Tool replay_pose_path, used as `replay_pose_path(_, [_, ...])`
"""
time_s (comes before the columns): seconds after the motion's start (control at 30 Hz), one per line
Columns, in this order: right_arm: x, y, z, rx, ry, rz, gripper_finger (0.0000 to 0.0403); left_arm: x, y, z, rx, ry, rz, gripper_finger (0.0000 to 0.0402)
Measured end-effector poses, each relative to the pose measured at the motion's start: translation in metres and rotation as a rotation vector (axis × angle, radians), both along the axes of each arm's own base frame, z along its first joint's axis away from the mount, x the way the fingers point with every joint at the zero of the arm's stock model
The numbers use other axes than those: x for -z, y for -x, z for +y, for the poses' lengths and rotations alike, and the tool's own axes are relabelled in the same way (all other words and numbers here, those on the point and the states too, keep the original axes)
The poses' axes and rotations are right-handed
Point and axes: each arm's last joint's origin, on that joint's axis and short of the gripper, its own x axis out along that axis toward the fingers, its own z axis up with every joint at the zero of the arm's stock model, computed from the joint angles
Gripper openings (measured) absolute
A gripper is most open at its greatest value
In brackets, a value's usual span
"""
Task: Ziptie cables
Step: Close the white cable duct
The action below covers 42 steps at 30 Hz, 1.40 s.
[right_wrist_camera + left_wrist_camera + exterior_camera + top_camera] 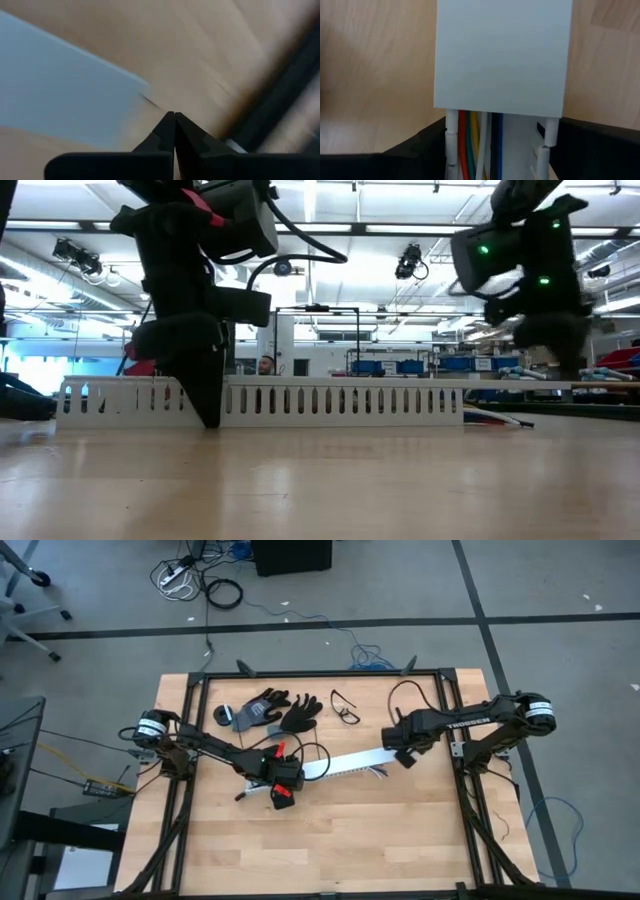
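Observation:
A long white slotted duct (345,764) lies flat on the wooden table, running left to right. The cables (475,145), red, yellow, green, blue and white wires, lie inside it under its flat cover (502,55). Their ends stick out at its right end (495,417). My left gripper (283,788) straddles the duct's left end, closed on it. My right gripper (174,120) is shut with nothing in it. It hangs above the table just off the duct's right end (405,756). My left gripper pinches the duct's left end between its two fingers, one finger (420,150) on each slotted side wall (451,142). The fingers come steeply from above and lie across the duct. The duct rests flat on the table, and one finger (210,395) reaches down to the tabletop.
Two black gloves (272,712) and a pair of glasses (345,708) lie at the table's far side. A black cord loops (312,752) beside my left gripper. Black frame rails (452,755) run along the table's left and right sides. Bare wood lies toward the near edge.

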Motion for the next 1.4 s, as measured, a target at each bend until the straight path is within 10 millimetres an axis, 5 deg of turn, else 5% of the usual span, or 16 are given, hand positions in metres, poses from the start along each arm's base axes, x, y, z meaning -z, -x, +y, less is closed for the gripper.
replay_pose_path(0.27, [0.001,0.011,0.0,0.068,0.05,0.144,0.0,0.0,0.0,-0.001,0.011,-0.005,0.0,0.0253])
replay_pose_path(0.5, [0.001,-0.016,0.002,-0.119,-0.12,-0.199,0.0,0.001,0.002,-0.001,-0.004,-0.001,0.018,0.0253])
replay_pose_path(0.67, [-0.011,-0.011,-0.002,-0.113,-0.081,-0.265,0.0,0.001,0.002,-0.001,-0.001,-0.001,0.018,0.0253])
replay_pose_path(1.0, [0.004,-0.005,-0.001,-0.092,-0.048,-0.27,0.0005,0.001,0.002,-0.002,0.017,-0.007,0.011,0.0253])
replay_pose_path(1.4, [-0.044,-0.022,-0.001,-0.174,0.26,-0.299,0.0048,0.0,0.0,-0.003,-0.025,0.004,-0.009,0.0253])
